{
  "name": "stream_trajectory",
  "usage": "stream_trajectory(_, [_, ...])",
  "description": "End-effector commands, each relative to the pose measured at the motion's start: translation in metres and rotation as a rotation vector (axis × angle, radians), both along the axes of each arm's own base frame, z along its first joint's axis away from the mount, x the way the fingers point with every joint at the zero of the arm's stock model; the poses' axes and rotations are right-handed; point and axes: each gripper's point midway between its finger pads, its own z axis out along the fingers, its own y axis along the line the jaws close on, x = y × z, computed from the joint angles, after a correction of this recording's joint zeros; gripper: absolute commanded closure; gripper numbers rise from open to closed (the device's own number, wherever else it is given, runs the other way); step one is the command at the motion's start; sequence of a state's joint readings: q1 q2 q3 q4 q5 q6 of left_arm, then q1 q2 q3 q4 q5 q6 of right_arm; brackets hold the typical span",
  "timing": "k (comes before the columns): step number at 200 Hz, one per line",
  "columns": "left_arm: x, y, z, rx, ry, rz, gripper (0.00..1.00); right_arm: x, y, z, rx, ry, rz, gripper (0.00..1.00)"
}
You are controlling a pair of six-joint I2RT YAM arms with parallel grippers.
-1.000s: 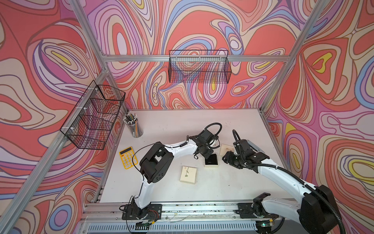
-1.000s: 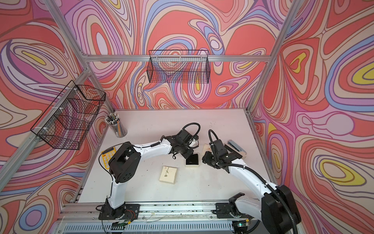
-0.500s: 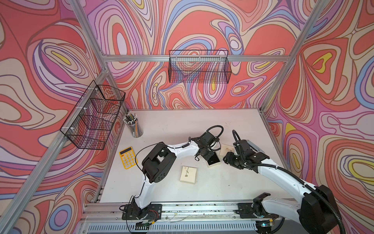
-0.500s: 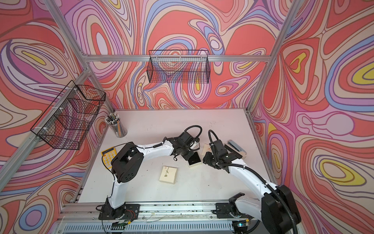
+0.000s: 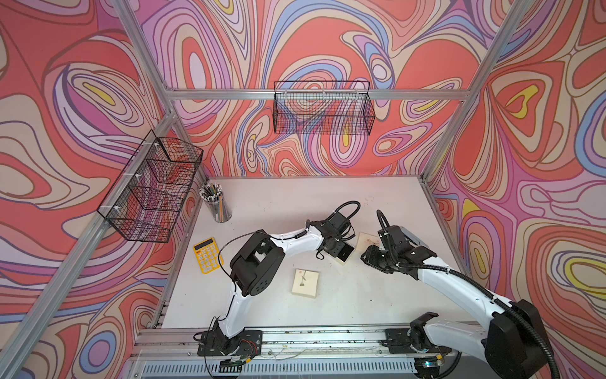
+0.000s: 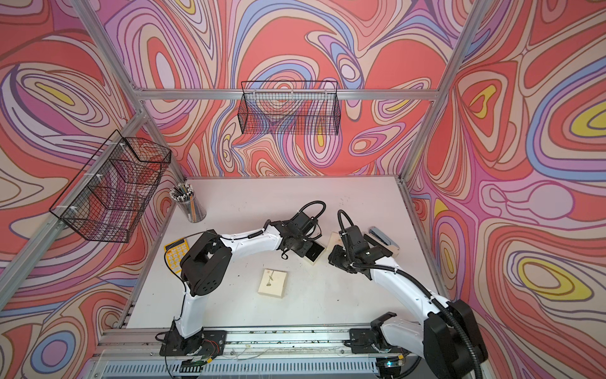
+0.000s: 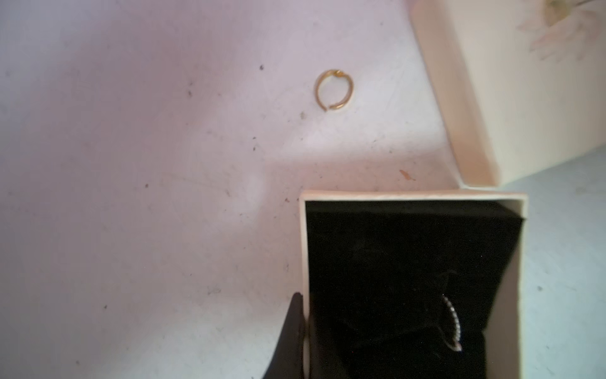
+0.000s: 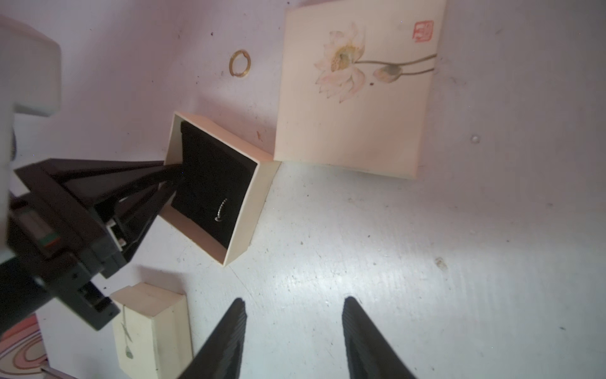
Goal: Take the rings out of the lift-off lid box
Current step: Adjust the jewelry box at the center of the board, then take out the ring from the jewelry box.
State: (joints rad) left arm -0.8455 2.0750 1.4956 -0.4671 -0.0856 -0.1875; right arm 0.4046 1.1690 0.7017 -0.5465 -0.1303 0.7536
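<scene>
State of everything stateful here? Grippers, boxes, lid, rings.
Left gripper: shut on a wall of the open cream black-lined cardboard box.
Right gripper: open, empty.
Open cream box: lid off, one ring inside.
Cream lotus-print lid: off, flat on white table.
Thin gold-coloured metal ring: out, lying on table.
Stone-set silvery ring: seated in the box's black lining.
Small cream plant-print box: closed.

Looked like a robotics lab cell: aluminium frame (image 5: 314,94) and swirl-printed walls (image 5: 65,98) enclosing the bench (image 5: 295,197), wire baskets (image 5: 323,108) above it.
</scene>
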Motion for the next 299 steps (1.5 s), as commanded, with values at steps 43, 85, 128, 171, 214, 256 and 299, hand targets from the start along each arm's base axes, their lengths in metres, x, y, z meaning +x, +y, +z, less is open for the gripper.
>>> stream_trajectory(43, [-0.014,0.035,-0.01,0.013,0.085,0.257,0.92,0.025,0.041,0.019,0.05,-0.038,0.068,0.59])
stream_trajectory(85, [-0.02,0.047,0.001,-0.119,0.119,0.353,0.87,0.033,0.063,0.01,0.078,-0.03,0.095,0.64])
stream_trajectory(128, [-0.026,0.04,0.007,-0.21,0.142,0.361,0.68,0.037,0.083,0.008,0.091,-0.025,0.129,0.68])
stream_trajectory(171, [-0.026,0.033,0.009,-0.254,0.161,0.352,0.61,0.037,0.087,-0.001,0.082,-0.013,0.13,0.7])
stream_trajectory(214, [-0.025,0.029,0.012,-0.308,0.175,0.35,0.56,0.035,0.091,-0.009,0.075,-0.002,0.134,0.72])
stream_trajectory(256, [-0.023,0.023,-0.003,-0.309,0.22,0.341,0.58,0.035,0.094,-0.016,0.062,0.018,0.135,0.75])
stream_trajectory(299, [-0.025,0.026,-0.01,-0.313,0.238,0.345,0.62,0.034,0.096,-0.027,0.039,0.048,0.132,0.79])
